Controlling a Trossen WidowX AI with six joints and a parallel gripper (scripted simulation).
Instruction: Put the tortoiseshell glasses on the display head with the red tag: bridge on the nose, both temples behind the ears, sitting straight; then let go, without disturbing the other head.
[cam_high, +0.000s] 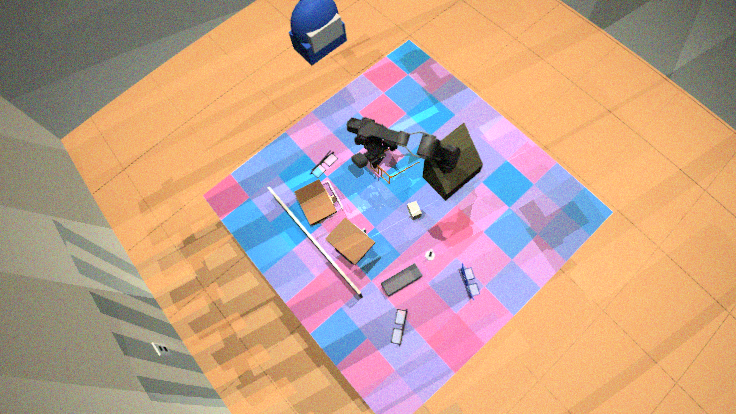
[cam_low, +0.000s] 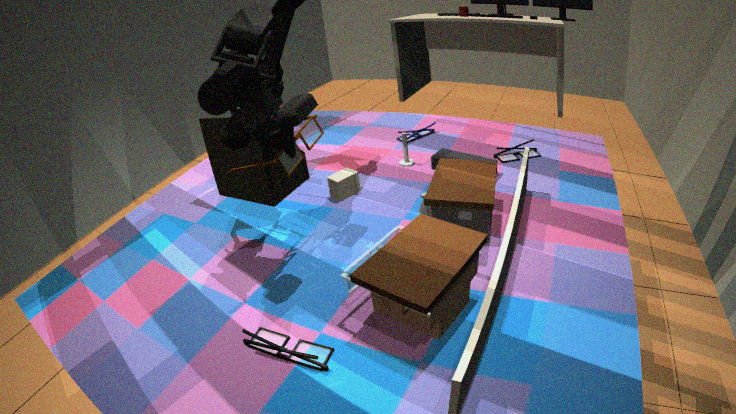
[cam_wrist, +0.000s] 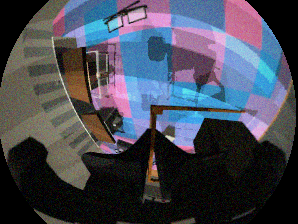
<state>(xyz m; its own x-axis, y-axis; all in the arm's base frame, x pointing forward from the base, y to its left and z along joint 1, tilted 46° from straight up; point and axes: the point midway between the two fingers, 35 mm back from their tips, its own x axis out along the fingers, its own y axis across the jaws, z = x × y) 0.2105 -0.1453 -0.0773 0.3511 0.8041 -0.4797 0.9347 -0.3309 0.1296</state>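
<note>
My gripper (cam_high: 379, 160) (cam_low: 289, 141) (cam_wrist: 150, 131) is shut on the tortoiseshell glasses (cam_high: 388, 176) (cam_low: 308, 131) (cam_wrist: 151, 135), a thin orange-brown frame held above the chequered mat (cam_high: 519, 226) close to the arm's dark base (cam_high: 458, 167) (cam_low: 247, 169). In the wrist view one frame bar runs up between the fingers and another runs across to the right. Two brown-topped blocks (cam_high: 314, 200) (cam_high: 349, 239) (cam_low: 422, 257) (cam_low: 461, 180) (cam_wrist: 75, 75) stand to the left of the gripper in the top view. I cannot make out a red tag on either.
A long white bar (cam_high: 313, 242) (cam_low: 494, 278) lies beside the blocks. A cream cube (cam_high: 414, 209) (cam_low: 343, 184), a small white stand (cam_high: 429, 253) (cam_low: 406, 151) and a dark slab (cam_high: 401, 279) sit mid-mat. Other glasses (cam_high: 324, 163) (cam_high: 468, 280) (cam_high: 400, 323) (cam_low: 288, 350) (cam_wrist: 125, 17) lie around.
</note>
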